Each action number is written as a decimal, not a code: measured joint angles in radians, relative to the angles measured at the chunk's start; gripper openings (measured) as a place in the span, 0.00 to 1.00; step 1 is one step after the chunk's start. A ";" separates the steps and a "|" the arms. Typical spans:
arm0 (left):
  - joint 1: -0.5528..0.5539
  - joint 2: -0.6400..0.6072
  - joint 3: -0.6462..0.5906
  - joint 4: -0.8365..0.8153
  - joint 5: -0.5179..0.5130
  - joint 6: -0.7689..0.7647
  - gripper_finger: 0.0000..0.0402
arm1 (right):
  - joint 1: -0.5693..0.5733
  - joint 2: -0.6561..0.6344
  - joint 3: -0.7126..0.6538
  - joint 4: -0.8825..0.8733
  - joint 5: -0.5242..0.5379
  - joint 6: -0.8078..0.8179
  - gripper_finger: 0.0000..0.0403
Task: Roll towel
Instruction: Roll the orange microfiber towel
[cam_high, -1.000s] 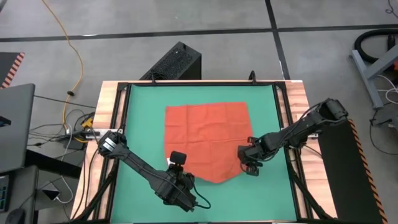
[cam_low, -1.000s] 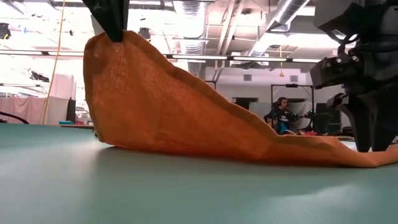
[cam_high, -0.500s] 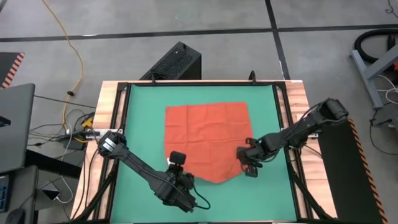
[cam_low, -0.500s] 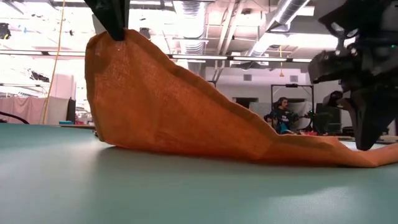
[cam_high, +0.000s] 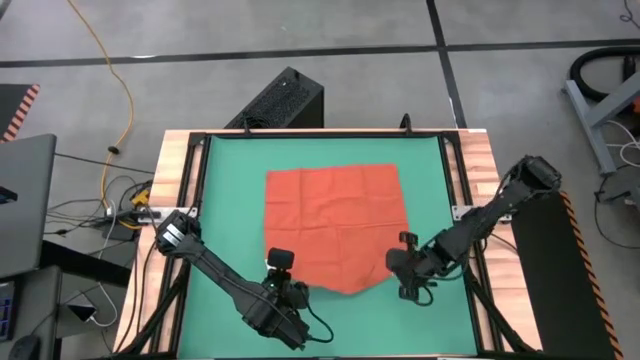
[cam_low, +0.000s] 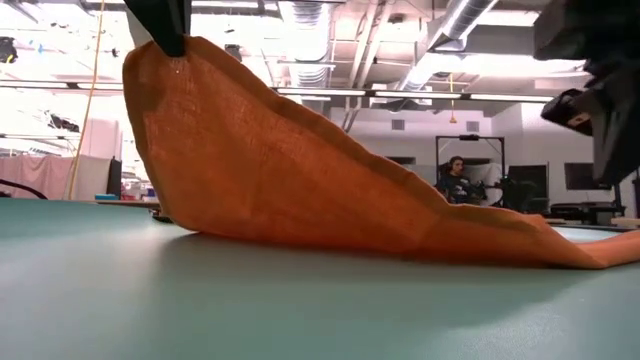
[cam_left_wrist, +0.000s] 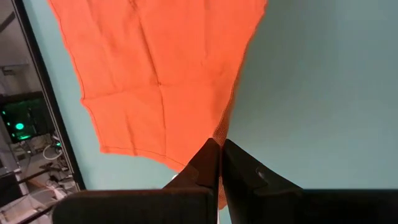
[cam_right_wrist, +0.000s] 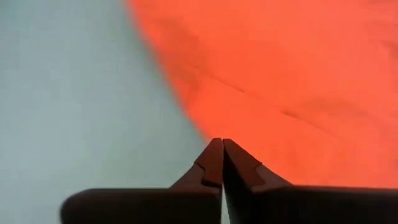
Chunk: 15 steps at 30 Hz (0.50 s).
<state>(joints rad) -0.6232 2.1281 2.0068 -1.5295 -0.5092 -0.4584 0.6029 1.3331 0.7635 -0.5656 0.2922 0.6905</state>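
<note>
The orange-red towel (cam_high: 335, 220) lies spread on the green mat (cam_high: 230, 180). Its near left corner is raised and the rest slopes down onto the mat. My left gripper (cam_high: 287, 285) is shut on that raised corner, at the top left of the low view (cam_low: 165, 35). My right gripper (cam_high: 402, 268) is shut at the towel's near right corner. In the right wrist view its tips (cam_right_wrist: 221, 144) meet the towel's edge. The low view shows the towel's right end (cam_low: 590, 255) flat on the mat. My left gripper pinches the towel's near left corner (cam_left_wrist: 222, 132) between its two fingers, coming from above and pointing down. The corner (cam_low: 175, 60) is lifted high off the mat. The cloth hangs from it in a sloping sheet, its lower part lying on the mat. My right gripper is shut at the towel's near right edge (cam_right_wrist: 205, 127); whether it touches the cloth I cannot tell.
A black frame (cam_high: 178, 170) borders the mat. Bare mat lies to the left of the towel and along the near edge (cam_high: 350, 330). Beyond the far edge a black box (cam_high: 285, 100) stands on the floor. A person (cam_low: 455, 185) sits in the room behind.
My right gripper has shut, risen, and moved toward the table's near edge. The towel's right end has stayed flat on the mat. My left gripper has shifted slightly toward the table's left, carrying the raised corner with it.
</note>
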 joint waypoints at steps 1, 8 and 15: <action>-0.001 0.000 0.000 0.000 0.000 0.000 0.00 | -0.014 0.000 0.000 -0.029 0.026 0.022 0.11; 0.000 0.000 0.000 0.001 -0.003 -0.003 0.00 | -0.168 0.000 -0.002 -0.176 -0.090 0.074 0.37; 0.000 0.000 0.000 0.000 -0.003 -0.003 0.00 | -0.223 0.051 -0.001 -0.193 -0.112 0.012 0.55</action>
<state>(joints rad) -0.6235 2.1281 2.0068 -1.5291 -0.5124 -0.4610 0.3797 1.3838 0.7628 -0.7586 0.1807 0.7027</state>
